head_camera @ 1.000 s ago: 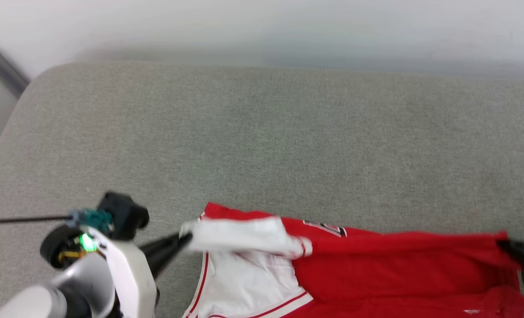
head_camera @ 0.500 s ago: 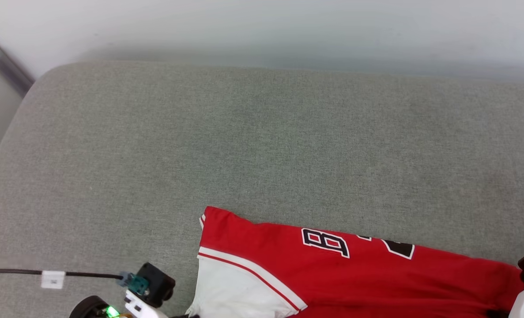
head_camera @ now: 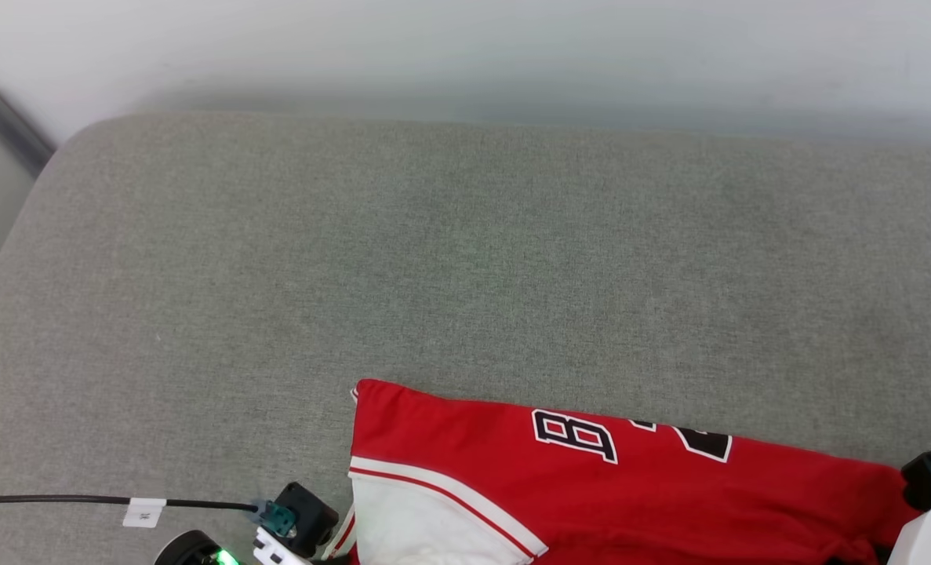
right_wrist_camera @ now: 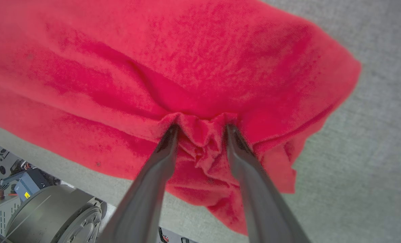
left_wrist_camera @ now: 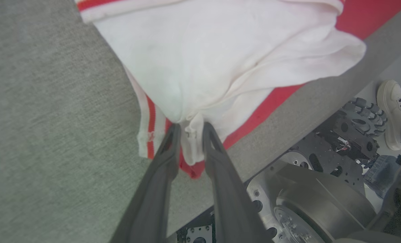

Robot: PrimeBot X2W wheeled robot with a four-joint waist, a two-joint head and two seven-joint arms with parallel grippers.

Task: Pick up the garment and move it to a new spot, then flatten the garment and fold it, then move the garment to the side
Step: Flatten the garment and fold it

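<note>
Red garment (right_wrist_camera: 203, 60) bunches between wide-parted right fingers (right_wrist_camera: 159, 158) (left fingers (left_wrist_camera: 164, 158) narrowly parted around its white sleeve (left_wrist_camera: 220, 50)).

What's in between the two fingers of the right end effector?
A bunched-up fold of the red shirt; the right wrist view shows it between the parted fingers.

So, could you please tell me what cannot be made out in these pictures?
- Head view: the garment, lower half cut off by the bottom edge; print partly folded under.
- Left wrist view: whether the left claw grips the sleeve; bunched cloth hides contact.
- Right wrist view: likewise the right claw.
</note>
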